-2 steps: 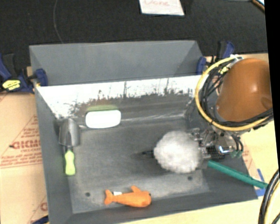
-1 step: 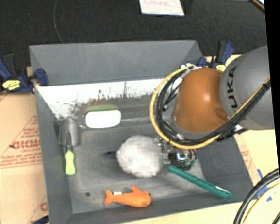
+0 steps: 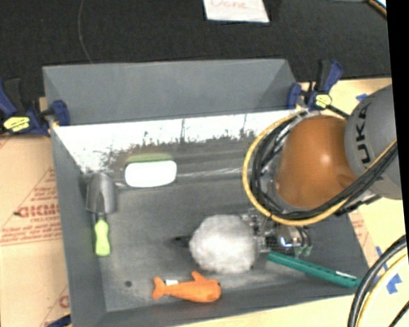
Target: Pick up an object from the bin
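My gripper (image 3: pixel 281 239) sits low in the bin's right half, just below the orange cover. Its body is right beside a white fluffy ball (image 3: pixel 221 244), touching or nearly touching the ball's right side. A dark green stick-like thing (image 3: pixel 313 270), like a pen or brush handle, lies slanted on the floor just under and to the right of the gripper. An orange fish-shaped toy (image 3: pixel 189 289) lies near the front wall, below the ball.
A small scoop with a grey blade and green handle (image 3: pixel 100 214) lies along the left wall. A white oblong pad with a green edge (image 3: pixel 150 173) rests near the back wall. The arm and its cables cover the bin's right side.
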You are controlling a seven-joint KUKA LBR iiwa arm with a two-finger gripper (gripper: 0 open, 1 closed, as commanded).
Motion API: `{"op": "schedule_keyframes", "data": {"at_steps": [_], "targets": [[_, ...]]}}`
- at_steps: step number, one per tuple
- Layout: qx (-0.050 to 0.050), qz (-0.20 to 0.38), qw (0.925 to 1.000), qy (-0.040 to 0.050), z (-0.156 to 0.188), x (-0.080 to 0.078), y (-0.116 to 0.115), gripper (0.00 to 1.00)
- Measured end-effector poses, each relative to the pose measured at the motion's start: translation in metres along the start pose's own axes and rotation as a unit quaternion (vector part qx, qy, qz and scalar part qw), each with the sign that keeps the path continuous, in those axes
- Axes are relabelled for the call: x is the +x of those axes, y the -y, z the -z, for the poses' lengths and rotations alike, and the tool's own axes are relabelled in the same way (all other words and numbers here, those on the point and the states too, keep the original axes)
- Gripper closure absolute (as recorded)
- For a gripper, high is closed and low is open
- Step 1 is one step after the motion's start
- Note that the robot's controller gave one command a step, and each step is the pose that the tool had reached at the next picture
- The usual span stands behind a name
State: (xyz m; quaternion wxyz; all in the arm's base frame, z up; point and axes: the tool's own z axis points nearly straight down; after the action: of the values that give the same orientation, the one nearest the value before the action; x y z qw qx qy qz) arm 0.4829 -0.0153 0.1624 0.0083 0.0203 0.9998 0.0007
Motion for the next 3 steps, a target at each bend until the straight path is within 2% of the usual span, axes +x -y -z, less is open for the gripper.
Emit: {"op": "schedule_keyframes", "data": {"at_steps": [1,2,3], "targets": [[-0.003,-0.028,0.9996,0.0005,0.016,-0.021,-0.055,1.0],[0.0,-0.205,0.9788,-0.0001,0.009,-0.031,-0.006,1.0],[-0.003,-0.146,0.9893,0.0014,0.025,-0.025,-0.039,1.0]]}}
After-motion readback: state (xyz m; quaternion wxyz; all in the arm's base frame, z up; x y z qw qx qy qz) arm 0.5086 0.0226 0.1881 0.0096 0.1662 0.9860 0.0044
